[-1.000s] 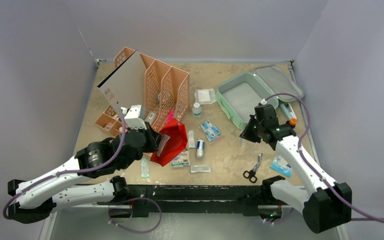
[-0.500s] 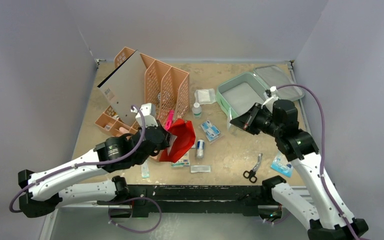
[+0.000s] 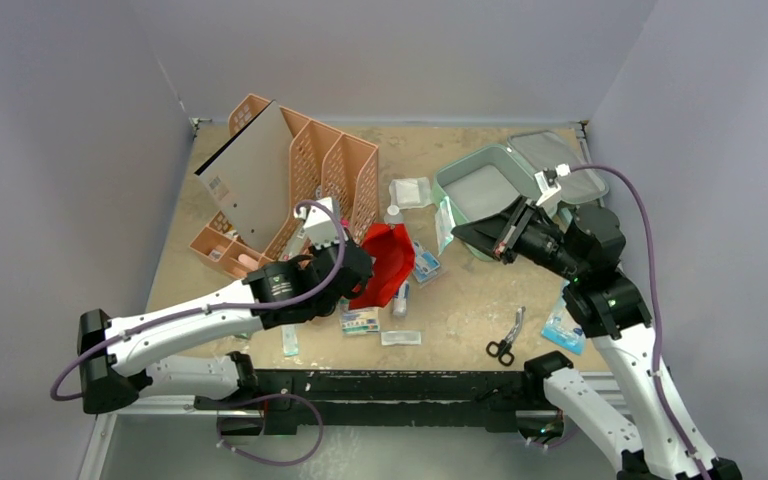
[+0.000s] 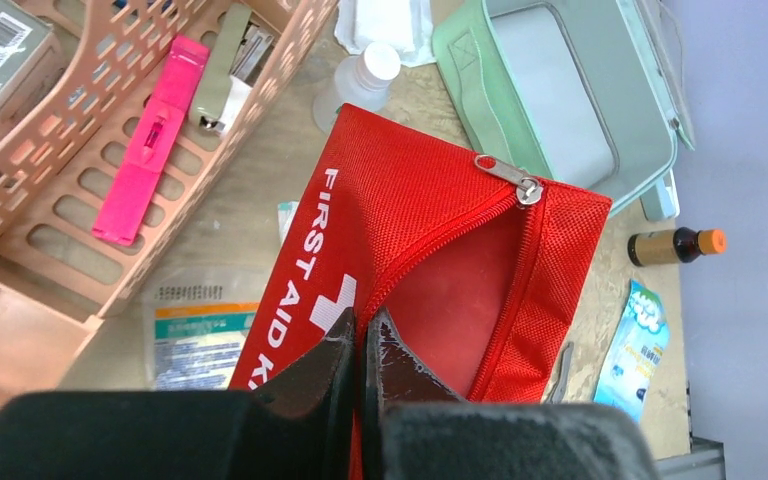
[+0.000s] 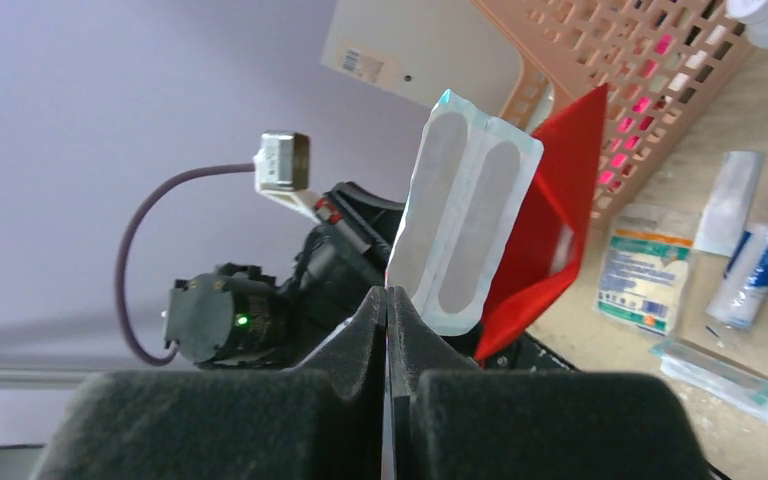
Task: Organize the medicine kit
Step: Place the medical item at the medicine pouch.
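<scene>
Red pouch [image 4: 410,250] pinched by left end effector [image 4: 360,322]; right end effector [image 5: 388,295] clamps plaster packet [image 5: 465,220]. Next, probably feed it into the pouch's open zip.

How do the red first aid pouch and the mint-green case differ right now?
The red pouch is smaller; the mint-green case is much larger. The pouch hangs tilted, clamped in the left pincer; the case lies flat on the table. The pouch's zip is partly open; the case has its lid swung fully back. Both are soft zip-up containers.
</scene>
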You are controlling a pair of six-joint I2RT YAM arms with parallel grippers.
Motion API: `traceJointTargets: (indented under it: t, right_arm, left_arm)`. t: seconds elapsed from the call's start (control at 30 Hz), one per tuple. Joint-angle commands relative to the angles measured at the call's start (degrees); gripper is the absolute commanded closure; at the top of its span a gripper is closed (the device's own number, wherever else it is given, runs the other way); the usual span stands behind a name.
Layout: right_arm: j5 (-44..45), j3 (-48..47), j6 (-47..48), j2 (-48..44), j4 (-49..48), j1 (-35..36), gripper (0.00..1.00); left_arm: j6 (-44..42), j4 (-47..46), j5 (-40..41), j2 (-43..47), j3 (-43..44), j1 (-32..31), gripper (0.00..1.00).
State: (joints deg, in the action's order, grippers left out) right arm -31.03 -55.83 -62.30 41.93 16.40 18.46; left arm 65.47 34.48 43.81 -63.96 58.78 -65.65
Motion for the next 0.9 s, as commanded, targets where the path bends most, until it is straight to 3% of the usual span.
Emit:
traceJointTargets:
  t: [0.0,0.23,0.43,0.87]
  right_arm:
    - [-2.2,2.5,-5.4,-2.7,-8.0,0.3,1.00]
    - [-2.0,8.7,-12.7,-4.7,-15.6,0.6,1.00]
    - [-1.7,14.4,-16.9,-5.4,-20.2,1.4,1.00]
    - [2.4,16.4,-9.4,-3.7,-15.9,4.2,1.00]
  left_arm:
    - [3.4,-4.4,2.7,-2.7,3.3,0.1,1.00]
    - [8.3,-8.3,2.2,-6.0,3.5,0.1,1.00]
    - [6.6,-13.1,-1.3,-8.5,6.3,0.1,1.00]
    - [5.7,-16.4,-6.5,-11.7,9.6,0.1,1.00]
